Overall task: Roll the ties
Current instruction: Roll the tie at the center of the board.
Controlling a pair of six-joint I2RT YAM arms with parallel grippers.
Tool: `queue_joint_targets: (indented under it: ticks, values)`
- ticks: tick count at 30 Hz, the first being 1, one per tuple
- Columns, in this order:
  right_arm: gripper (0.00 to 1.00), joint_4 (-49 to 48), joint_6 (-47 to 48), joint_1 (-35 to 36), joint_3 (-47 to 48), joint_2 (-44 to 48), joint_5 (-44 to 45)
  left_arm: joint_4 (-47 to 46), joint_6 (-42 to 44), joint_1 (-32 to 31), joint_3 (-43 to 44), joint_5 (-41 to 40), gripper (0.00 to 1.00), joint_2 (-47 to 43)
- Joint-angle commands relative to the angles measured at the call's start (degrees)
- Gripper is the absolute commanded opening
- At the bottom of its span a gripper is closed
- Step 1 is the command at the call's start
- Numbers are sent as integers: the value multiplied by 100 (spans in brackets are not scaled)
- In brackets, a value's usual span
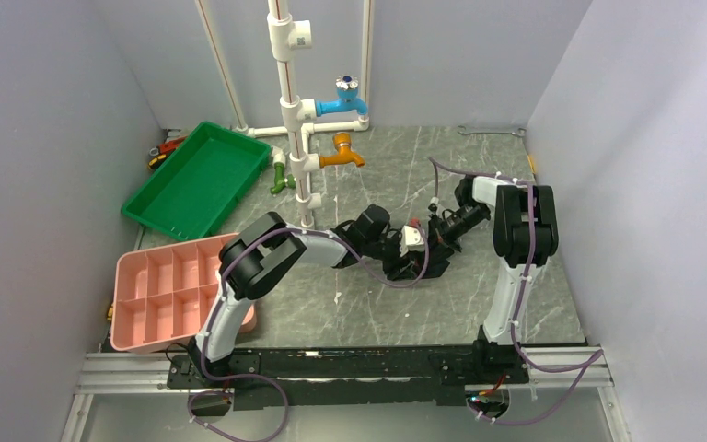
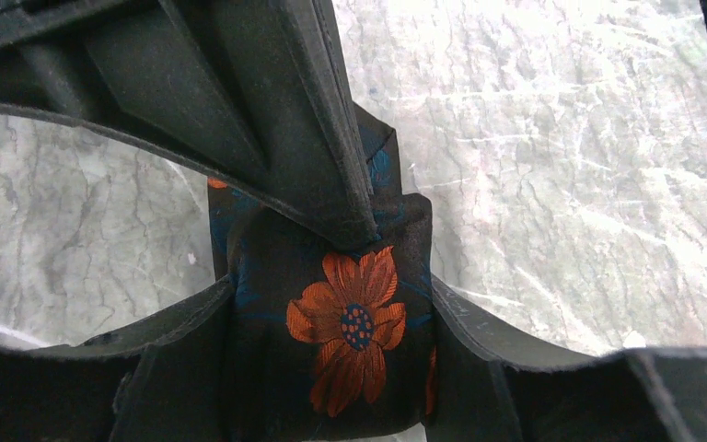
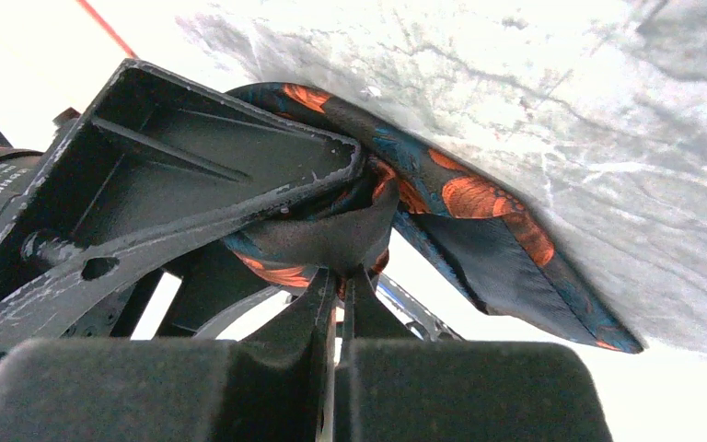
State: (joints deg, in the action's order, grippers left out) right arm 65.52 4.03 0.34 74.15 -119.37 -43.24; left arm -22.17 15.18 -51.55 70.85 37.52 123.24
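The tie is black with orange-red flowers and is wound into a short thick roll. My left gripper is closing on this roll, one finger on each side. My right gripper is shut on a fold of the tie, and its pointed end hangs free to the right. A right finger reaches onto the roll from above in the left wrist view. In the top view both grippers, left and right, meet at mid-table and hide the tie.
A green tray sits at the back left and a pink compartment box at the near left. A white pipe stand with blue, orange and green taps rises just behind the left arm. A wrench lies at the back wall.
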Motion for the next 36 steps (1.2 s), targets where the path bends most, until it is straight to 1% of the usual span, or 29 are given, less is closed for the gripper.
queue_joint_targets:
  ticks: [1, 5, 7, 10, 13, 15, 16, 18, 20, 22, 24, 25, 27, 29, 30, 32, 33, 34, 36]
  values:
    - [0, -1364, 238, 68, 84, -313, 2036, -213, -395, -18, 105, 210, 61, 231]
    - [0, -1370, 270, 160, 125, -263, 2204, -440, -600, -28, 30, 309, 60, 320]
    - [0, -1394, 299, 241, 126, -230, 2232, -372, -607, -35, 79, 234, 55, 359]
    - [0, -1440, 392, 371, 124, -157, 1919, 382, -312, -103, 276, -478, 38, 330]
    - [0, -1425, 494, 404, 201, -39, 1146, 1125, -7, -120, 169, -1215, 24, 130]
    - [18, -1241, 643, 360, 275, 76, 698, 1704, 253, -119, -1, -1401, 18, -48]
    - [30, -1129, 753, 312, 277, 157, 540, 1865, 329, -119, -150, -1498, 16, -138]
    - [43, -908, 941, 101, 209, 366, 325, 2103, 427, -121, -405, -1662, 12, -266]
    - [50, -662, 1143, -84, 124, 559, 140, 2406, 436, -120, -461, -1793, 11, -269]
    - [55, -490, 1267, -301, 42, 720, -57, 2658, 376, -119, -411, -1812, 11, -201]
    - [59, -601, 1181, -397, -50, 839, -150, 2757, 324, -130, -312, -1768, 11, -88]
    - [63, -731, 1071, -413, -96, 857, -87, 2824, 316, -134, -205, -1760, 11, -24]
    - [67, -1011, 770, -414, -140, 772, 44, 2999, 312, -136, 29, -1755, 11, 144]
    - [79, -1289, 460, -412, -125, 653, 159, 3119, 331, -132, 185, -1742, 10, 266]
    - [81, -1418, 346, -412, -131, 602, 257, 3145, 350, -134, 233, -1727, 10, 299]
    - [83, -1574, 241, -404, -90, 464, 416, 3124, 372, -130, 253, -1700, 10, 320]
    - [91, -1638, 205, -408, -86, 394, 440, 3098, 376, -129, 246, -1677, 10, 325]
    - [93, -1655, 198, -392, -81, 312, 409, 3083, 371, -129, 252, -1654, 11, 337]
    - [93, -1617, 226, -346, -64, 141, 275, 3072, 344, -127, 280, -1619, 11, 365]
